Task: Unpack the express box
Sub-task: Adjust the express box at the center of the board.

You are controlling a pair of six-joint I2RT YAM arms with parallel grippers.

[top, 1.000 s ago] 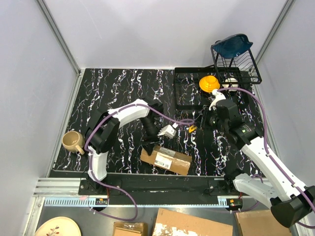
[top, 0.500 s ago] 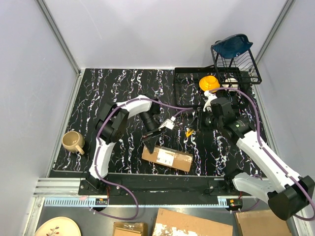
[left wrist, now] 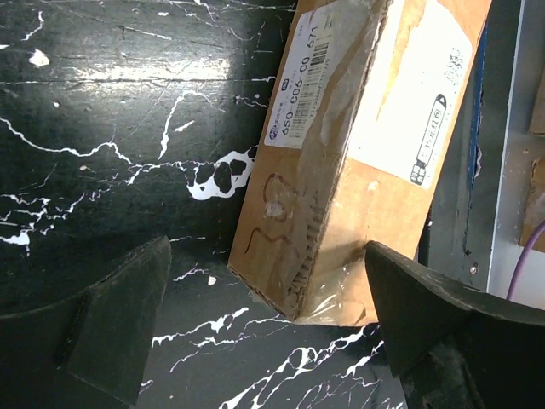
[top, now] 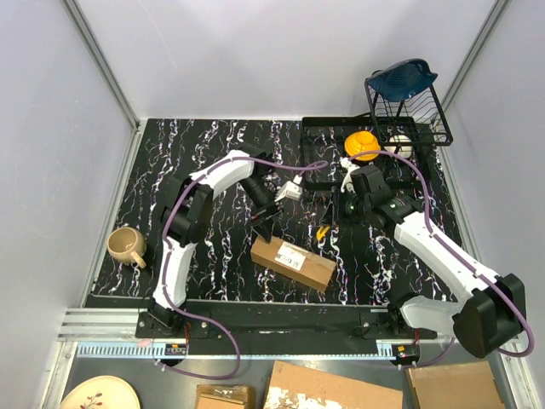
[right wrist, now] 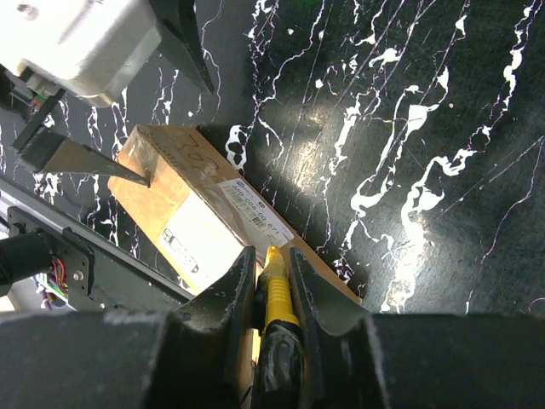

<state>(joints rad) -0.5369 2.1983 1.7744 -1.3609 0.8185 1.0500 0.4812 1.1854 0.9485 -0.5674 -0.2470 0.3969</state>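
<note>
Risk: with our left gripper [left wrist: 268,281] released, the yellow-and-black utility knife [right wrist: 278,311] clenched in our right gripper [right wrist: 272,285] could shove the unbraced oblong brown cardboard express box [top: 292,262] toward seven o'clock.

Matt brown cardboard express box [left wrist: 341,213], glossy clear tape [left wrist: 334,294], on polished marbled table [left wrist: 102,111].

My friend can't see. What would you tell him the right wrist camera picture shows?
The right tool is shut on a yellow-and-black utility knife, its tip pointing at a brown cardboard express box with a white label. The box lies on a black marbled table, and the left tool stands open by the box's far end.
</note>
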